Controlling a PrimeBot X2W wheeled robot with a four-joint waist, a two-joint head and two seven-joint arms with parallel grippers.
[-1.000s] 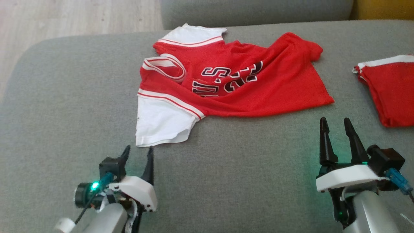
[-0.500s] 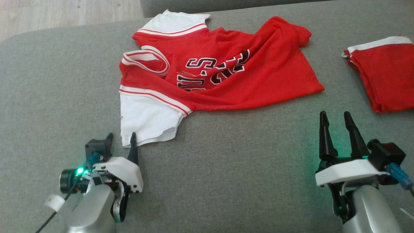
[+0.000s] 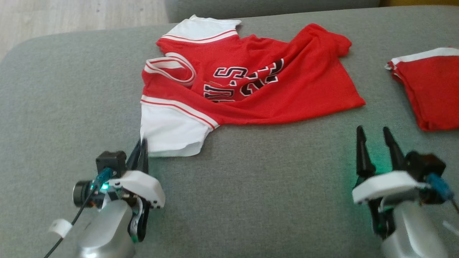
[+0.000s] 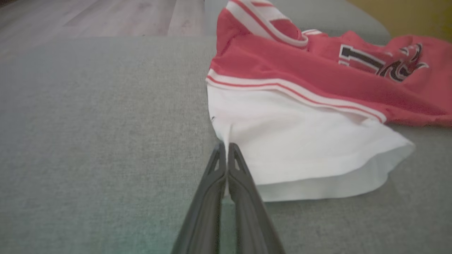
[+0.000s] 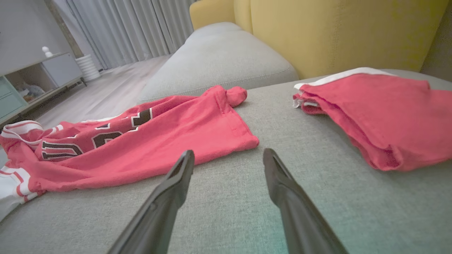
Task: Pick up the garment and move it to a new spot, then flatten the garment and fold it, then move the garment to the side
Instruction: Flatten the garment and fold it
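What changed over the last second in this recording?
The left gripper moved forward to the white sleeve of the jersey and shut, pinching the sleeve's near corner; a second ago it stood open short of the cloth. The right gripper stayed open above the grey cushion. The jersey and the folded red garment lie as before; the head camera shifted slightly.

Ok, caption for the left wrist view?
The left gripper shut on the white sleeve of the red jersey, on the grey sofa.

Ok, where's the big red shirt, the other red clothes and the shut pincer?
red shirt (image 3: 304, 89): head view, its plain red body.
other red clothes (image 3: 434, 93): head view, at the right edge.
left pincer (image 4: 226, 145): left wrist view, between its tips, shut on the shirt.
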